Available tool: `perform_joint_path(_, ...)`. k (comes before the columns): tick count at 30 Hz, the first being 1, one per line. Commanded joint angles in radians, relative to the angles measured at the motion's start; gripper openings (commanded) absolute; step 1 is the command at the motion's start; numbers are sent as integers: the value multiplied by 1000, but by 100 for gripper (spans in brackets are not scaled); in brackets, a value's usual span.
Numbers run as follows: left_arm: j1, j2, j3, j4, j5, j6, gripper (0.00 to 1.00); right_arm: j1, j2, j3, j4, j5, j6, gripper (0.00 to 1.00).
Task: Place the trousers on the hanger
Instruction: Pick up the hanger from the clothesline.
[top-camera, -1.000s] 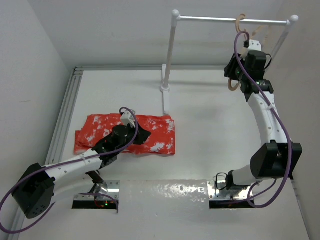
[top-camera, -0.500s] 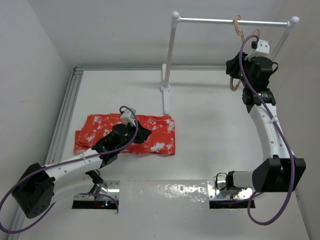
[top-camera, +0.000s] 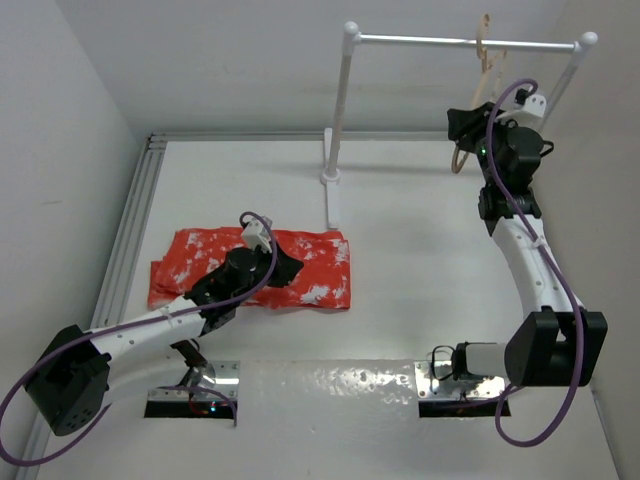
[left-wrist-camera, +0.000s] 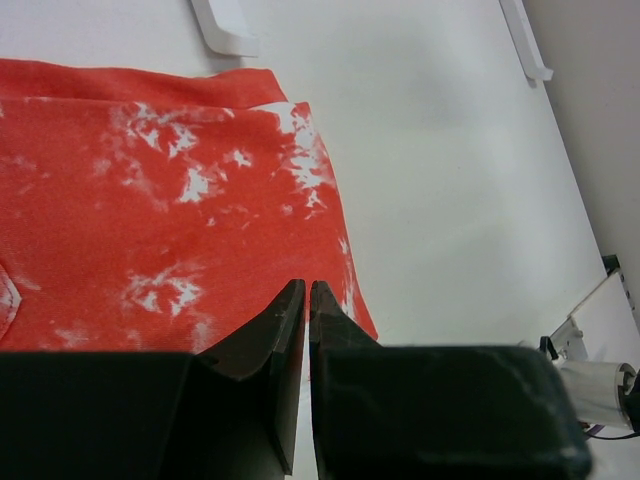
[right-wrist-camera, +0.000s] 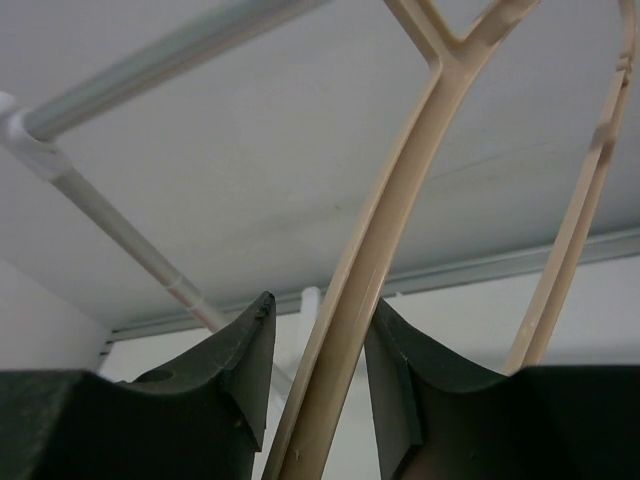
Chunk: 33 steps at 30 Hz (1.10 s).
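Observation:
The red-orange trousers (top-camera: 322, 268) with white blotches lie folded flat on the table at the left; they also show in the left wrist view (left-wrist-camera: 150, 190). My left gripper (top-camera: 292, 272) is shut and empty, low over the trousers' right part (left-wrist-camera: 305, 292). The pale tan wooden hanger (top-camera: 484, 62) is held by my right gripper, its hook lifted off the white rail at the back right. My right gripper (top-camera: 465, 124) is up at the hanger, and one tan arm of the hanger (right-wrist-camera: 400, 190) runs between its jaws (right-wrist-camera: 320, 302), which are closed on it.
The white metal rail (top-camera: 420, 40) spans two posts; the left post's foot (top-camera: 330, 182) stands on the table just behind the trousers. The rail also shows in the right wrist view (right-wrist-camera: 150, 70). A metal channel (top-camera: 135, 220) runs along the table's left edge.
My right gripper has moved up with the hanger, which has turned edge-on by the rail. The left arm and the trousers have not moved.

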Motion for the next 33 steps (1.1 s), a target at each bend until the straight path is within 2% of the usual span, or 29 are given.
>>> perform_joint_path(1,-10,-20,54,34,1,-5,6,-1,-39,18,188,-77,85,0)
perform_joint_path(8,-10,-24,68,36,10,-7,9,-1,-39,6,207,-126,113,0)
perform_joint_path(13,-10,-26,130,63,63,-10,22,-1,-115,-158,190,-140,116,0)
perform_joint_path(21,-22,9,250,97,116,-11,29,-1,-214,-292,142,-192,73,0)
perform_joint_path(27,-77,152,465,97,100,42,44,17,-326,-409,32,-312,85,0)
perform_joint_path(29,-97,248,541,51,83,82,49,56,-359,-477,-37,-280,65,0)
perform_joint_path(33,-151,434,756,-50,-37,162,56,217,-386,-534,-209,-94,-39,0)
